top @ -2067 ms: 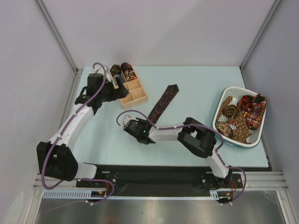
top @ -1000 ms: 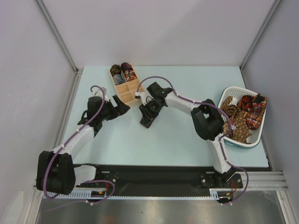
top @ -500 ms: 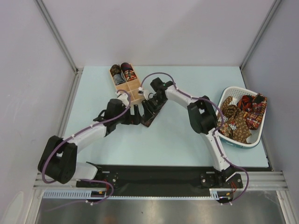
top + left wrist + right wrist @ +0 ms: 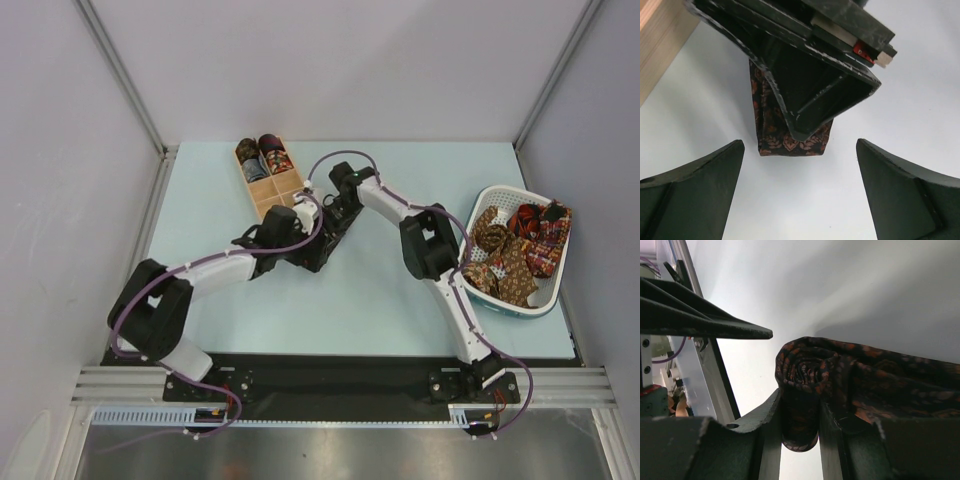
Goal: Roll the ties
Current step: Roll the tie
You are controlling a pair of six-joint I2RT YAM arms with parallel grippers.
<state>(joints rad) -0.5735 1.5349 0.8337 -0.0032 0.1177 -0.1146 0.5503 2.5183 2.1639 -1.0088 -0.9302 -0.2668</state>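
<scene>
While the right gripper clamps the coiled end of a dark tie, tie lying mid-table just beside the box, left gripper spread wide, facing the tie, holding nothing, other ties heaped in the basket

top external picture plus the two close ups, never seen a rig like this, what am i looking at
Two robot arms are bolted at the near edge of a pale blue table. The overhead view looks down from above and behind: left arm on the left, right arm on the right. The other two pictures come from cameras on each wrist, showing that arm's own jaws. On the table sit a wooden compartment box holding four rolled ties and a white basket of loose ties. The right jaws are shut on a partly rolled dark patterned tie; the left jaws are open, facing it.
</scene>
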